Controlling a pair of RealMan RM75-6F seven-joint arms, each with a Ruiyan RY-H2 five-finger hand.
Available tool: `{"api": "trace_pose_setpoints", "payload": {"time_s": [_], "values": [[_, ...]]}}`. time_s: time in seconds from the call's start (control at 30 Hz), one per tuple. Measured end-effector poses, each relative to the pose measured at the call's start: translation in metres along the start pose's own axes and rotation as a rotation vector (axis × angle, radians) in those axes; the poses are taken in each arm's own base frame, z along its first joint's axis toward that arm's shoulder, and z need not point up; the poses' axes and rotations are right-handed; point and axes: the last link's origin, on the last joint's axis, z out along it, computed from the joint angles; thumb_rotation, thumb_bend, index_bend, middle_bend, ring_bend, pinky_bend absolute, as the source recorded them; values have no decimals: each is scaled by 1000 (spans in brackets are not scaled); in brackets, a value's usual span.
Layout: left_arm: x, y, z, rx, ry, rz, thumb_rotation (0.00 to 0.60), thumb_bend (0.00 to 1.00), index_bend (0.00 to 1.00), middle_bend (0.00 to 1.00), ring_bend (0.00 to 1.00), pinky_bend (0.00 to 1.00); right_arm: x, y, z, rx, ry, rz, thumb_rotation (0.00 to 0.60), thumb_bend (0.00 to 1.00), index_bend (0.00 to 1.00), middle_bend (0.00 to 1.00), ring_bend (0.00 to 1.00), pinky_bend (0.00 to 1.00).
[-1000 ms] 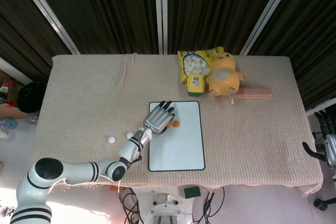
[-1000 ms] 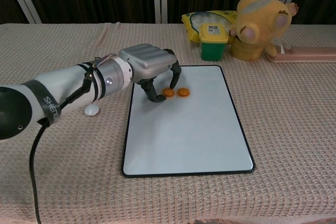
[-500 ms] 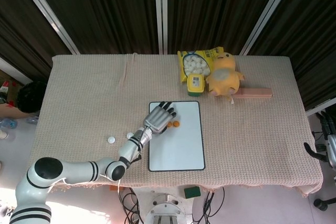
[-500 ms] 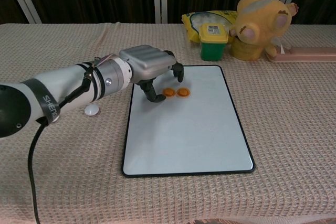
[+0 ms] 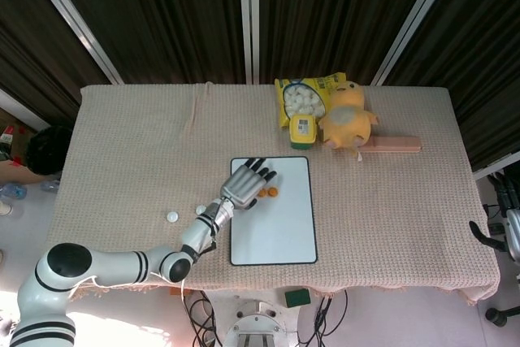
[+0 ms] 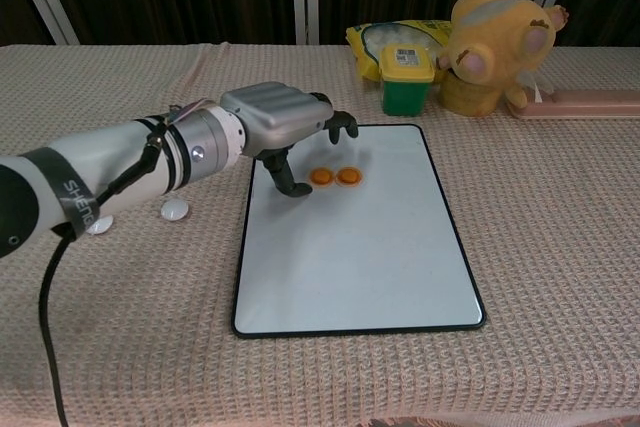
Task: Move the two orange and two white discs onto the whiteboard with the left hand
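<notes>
Two orange discs (image 6: 321, 176) (image 6: 348, 176) lie side by side on the upper part of the whiteboard (image 6: 350, 267); the head view shows them too (image 5: 262, 193) (image 5: 273, 192). My left hand (image 6: 280, 122) hovers over the board's upper left corner, just left of the discs, fingers apart and holding nothing. In the head view this left hand (image 5: 244, 183) partly overlaps the whiteboard (image 5: 276, 237). Two white discs (image 6: 176, 209) (image 6: 98, 224) sit on the cloth left of the board, also seen from above (image 5: 200, 210) (image 5: 172, 217). My right hand (image 5: 509, 229) shows only in part at the right edge, off the table.
Behind the board stand a green jar with a yellow lid (image 6: 406, 79), a yellow snack bag (image 6: 385, 39) and a yellow plush toy (image 6: 495, 37). A pink flat box (image 6: 585, 102) lies at the far right. A woven beige cloth covers the table.
The left hand's fingers have lifted off the orange disc and stretched out, and the hand has barely moved. Both orange discs stay on the board.
</notes>
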Motion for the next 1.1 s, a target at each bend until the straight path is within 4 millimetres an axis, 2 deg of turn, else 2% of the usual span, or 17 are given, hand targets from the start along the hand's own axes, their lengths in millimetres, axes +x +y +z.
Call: {"api": "trace_pose_setpoints", "payload": {"time_s": [0.17, 0.27, 0.37, 0.47, 0.5, 0.6, 0.73, 0.9, 1.1], "values": [[10, -6, -14, 5, 27, -12, 598, 218, 180, 190, 60, 138, 2, -2, -1, 7, 5, -1, 600, 282, 0, 0, 0, 0], [19, -18, -31, 18, 33, -25, 591, 218, 194, 163, 60, 142, 4, -4, -2, 19, 12, -6, 600, 280, 0, 0, 0, 0], [28, -41, -55, 58, 21, -42, 560, 217, 208, 152, 60, 145, 9, -8, -3, 38, 28, -14, 600, 279, 0, 0, 0, 0], [30, -72, -87, 130, 3, -60, 550, 218, 224, 152, 60, 146, 13, -13, -5, 53, 42, -20, 600, 278, 0, 0, 0, 0], [28, -84, -102, 164, -5, -68, 549, 218, 231, 152, 60, 145, 14, -14, -6, 56, 44, -21, 600, 279, 0, 0, 0, 0], [16, -105, -137, 227, -21, -100, 549, 218, 251, 153, 60, 146, 14, -18, -7, 62, 42, -26, 600, 279, 0, 0, 0, 0], [-3, -113, -168, 249, -34, -141, 549, 218, 266, 154, 60, 146, 11, -21, -7, 63, 29, -27, 600, 279, 0, 0, 0, 0], [-25, -119, -190, 261, -33, -170, 550, 217, 281, 156, 60, 146, 12, -22, -8, 61, 30, -26, 600, 279, 0, 0, 0, 0], [-43, -120, -198, 270, -28, -213, 554, 234, 334, 181, 60, 147, 14, -20, -8, 52, 30, -30, 600, 279, 0, 0, 0, 0]]}}
